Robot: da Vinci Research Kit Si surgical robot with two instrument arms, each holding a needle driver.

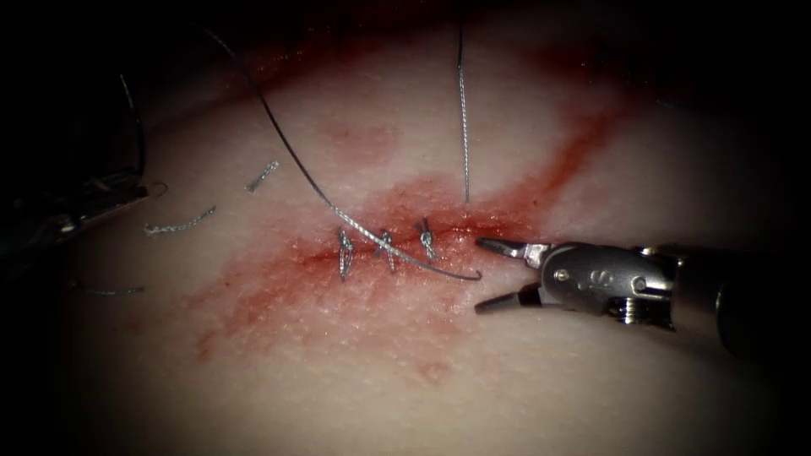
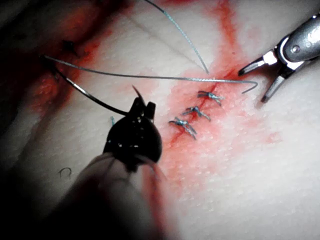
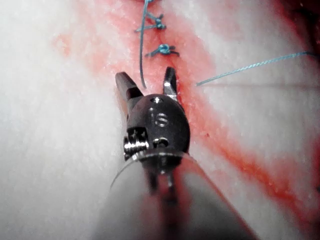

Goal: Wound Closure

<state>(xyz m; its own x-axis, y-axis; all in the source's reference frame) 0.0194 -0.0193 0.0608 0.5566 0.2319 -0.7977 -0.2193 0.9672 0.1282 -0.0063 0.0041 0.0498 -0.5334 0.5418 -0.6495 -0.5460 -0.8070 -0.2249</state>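
Note:
The cut in the tissue (image 1: 253, 371) carries three knotted stitches (image 1: 386, 249). To the right of them my right tool (image 1: 480, 275) rests on the tissue with its jaws open and holds nothing. The needle's thread (image 1: 397, 252) lies across the stitches and goes into the tissue by those jaws. A second thread (image 1: 464, 127) comes down from above into the right end of the cut. Far to the left of the cut my left tool (image 2: 142, 112) is shut on the dark curved needle (image 2: 85, 94) near its point, and the needle is clear of the tissue.
Several short cut ends of thread (image 1: 177, 224) lie on the tissue left of the cut. Red fluid (image 1: 279, 287) stains the skin around the stitches and streaks toward the upper right. The right tool's shaft (image 1: 726, 295) comes in low over the tissue.

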